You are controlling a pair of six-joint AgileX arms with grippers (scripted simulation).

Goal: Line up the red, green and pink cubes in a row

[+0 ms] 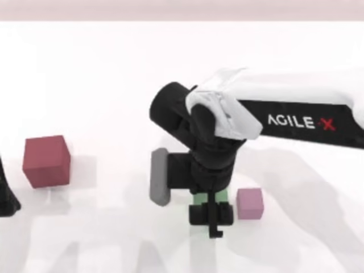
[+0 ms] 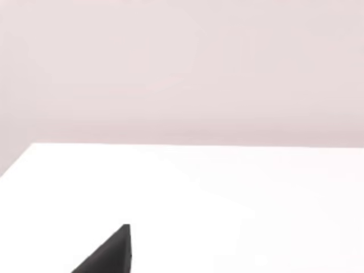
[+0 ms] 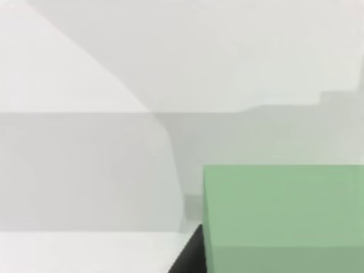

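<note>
My right arm reaches in to the middle front of the table. Its gripper [image 1: 211, 211] points down over the green cube [image 1: 201, 198], shut on it. In the right wrist view one dark finger [image 3: 190, 255] presses against the side of the green cube [image 3: 284, 210]; the other finger is hidden. The small pink cube [image 1: 250, 203] stands just right of the green one, with a narrow gap between them. The large red cube [image 1: 46, 161] sits alone far to the left. My left arm [image 1: 5, 196] is parked at the left edge, and one finger [image 2: 111, 253] shows with nothing near it.
The right arm's black forearm and white link [image 1: 296, 114] stretch across the right half of the table above the cubes. The table's back edge [image 2: 187, 145] meets a plain pale wall.
</note>
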